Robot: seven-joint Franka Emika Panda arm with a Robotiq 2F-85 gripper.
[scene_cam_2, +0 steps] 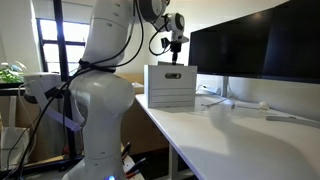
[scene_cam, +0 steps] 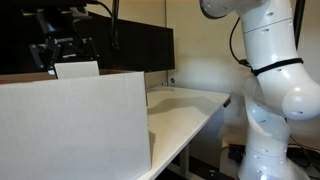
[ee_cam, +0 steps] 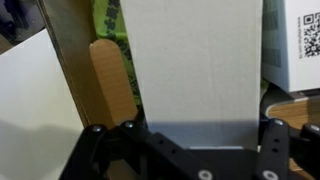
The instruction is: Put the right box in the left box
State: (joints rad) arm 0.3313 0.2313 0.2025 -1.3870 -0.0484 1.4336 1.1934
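My gripper (scene_cam: 62,52) is shut on the small white box (scene_cam: 77,69) and holds it partly inside the open top of the large white carton (scene_cam: 75,125). In the wrist view the small box (ee_cam: 195,60) fills the middle between my fingers (ee_cam: 195,125). Beneath it lies the carton's inside, with a brown cardboard flap (ee_cam: 110,80). In an exterior view the gripper (scene_cam_2: 175,45) hangs over the carton (scene_cam_2: 170,90), which stands on the table's near end. The small box is visible there.
The carton stands on a white table (scene_cam: 190,110), also seen in an exterior view (scene_cam_2: 235,125). A large dark monitor (scene_cam: 140,45) stands behind it, also seen in an exterior view (scene_cam_2: 260,45). Green packaging (ee_cam: 108,25) and a QR label (ee_cam: 305,35) lie inside the carton.
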